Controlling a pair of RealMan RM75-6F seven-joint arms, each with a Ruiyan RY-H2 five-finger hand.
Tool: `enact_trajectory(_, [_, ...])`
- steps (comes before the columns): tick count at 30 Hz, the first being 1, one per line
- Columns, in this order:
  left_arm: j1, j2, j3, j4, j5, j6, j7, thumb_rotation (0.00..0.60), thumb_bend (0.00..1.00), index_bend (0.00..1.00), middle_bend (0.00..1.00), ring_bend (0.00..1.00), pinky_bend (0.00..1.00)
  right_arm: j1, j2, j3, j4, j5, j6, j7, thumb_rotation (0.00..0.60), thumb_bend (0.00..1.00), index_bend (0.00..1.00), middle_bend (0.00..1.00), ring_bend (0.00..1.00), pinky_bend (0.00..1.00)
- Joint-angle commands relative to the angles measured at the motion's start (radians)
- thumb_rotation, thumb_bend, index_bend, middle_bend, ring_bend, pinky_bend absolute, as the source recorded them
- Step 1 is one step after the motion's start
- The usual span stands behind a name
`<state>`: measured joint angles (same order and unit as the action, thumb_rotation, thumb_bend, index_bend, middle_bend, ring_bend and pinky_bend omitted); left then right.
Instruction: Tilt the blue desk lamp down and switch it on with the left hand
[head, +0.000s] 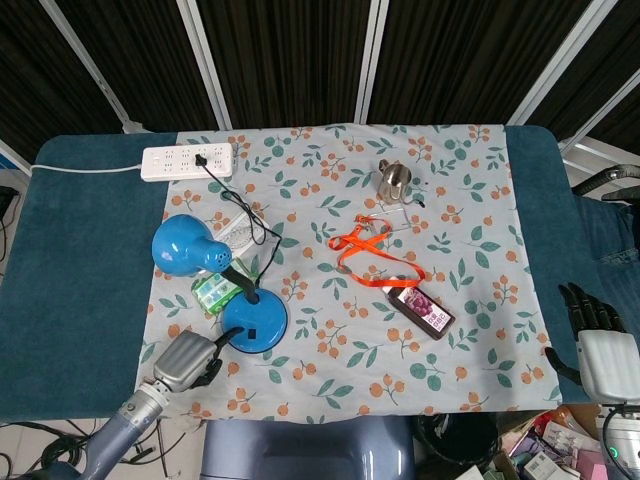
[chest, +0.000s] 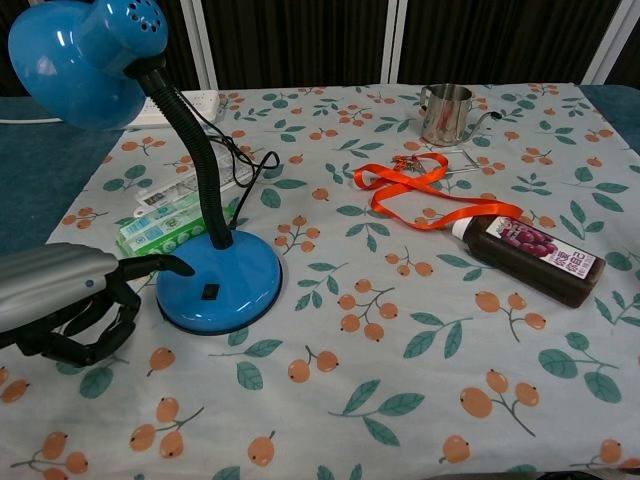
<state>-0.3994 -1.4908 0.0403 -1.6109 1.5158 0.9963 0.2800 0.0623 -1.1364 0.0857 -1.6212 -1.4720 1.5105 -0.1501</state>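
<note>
The blue desk lamp stands at the left of the floral cloth, its round base (head: 254, 322) (chest: 218, 283) flat on the table. A black flexible neck (chest: 200, 165) carries the shade (head: 182, 245) (chest: 75, 60) high and off to the left. A small dark switch (chest: 210, 292) sits on top of the base. My left hand (head: 185, 362) (chest: 75, 305) is low beside the base's left edge, holding nothing. Its fingers are curled under, and one fingertip (chest: 182, 267) stretches over the base. My right hand (head: 600, 350) stays off the table's near right corner, fingers apart and empty.
A green box (head: 213, 290) (chest: 160, 240) lies just behind the base's left side. The lamp's cable (head: 245, 210) runs to a white power strip (head: 187, 160). A metal cup (chest: 445, 112), an orange ribbon (chest: 430, 200) and a dark bottle (chest: 530, 255) lie to the right.
</note>
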Motion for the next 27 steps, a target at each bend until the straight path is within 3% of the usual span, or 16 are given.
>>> enact_trajectory(1, [-0.011, -0.010, 0.000, 0.000, -0.010, -0.016, 0.004, 0.600, 0.58, 0.13, 0.67, 0.75, 0.77, 0.000, 0.000, 0.000, 0.000, 0.000, 0.001, 0.000, 0.600, 0.16, 0.00, 0.05, 0.12, 0.16])
enact_trajectory(27, [-0.036, -0.026, 0.001, 0.000, -0.045, -0.028, 0.026, 0.600, 0.57, 0.17, 0.67, 0.75, 0.77, 0.000, -0.001, 0.002, 0.000, 0.001, 0.002, 0.000, 0.600, 0.15, 0.00, 0.05, 0.12, 0.16])
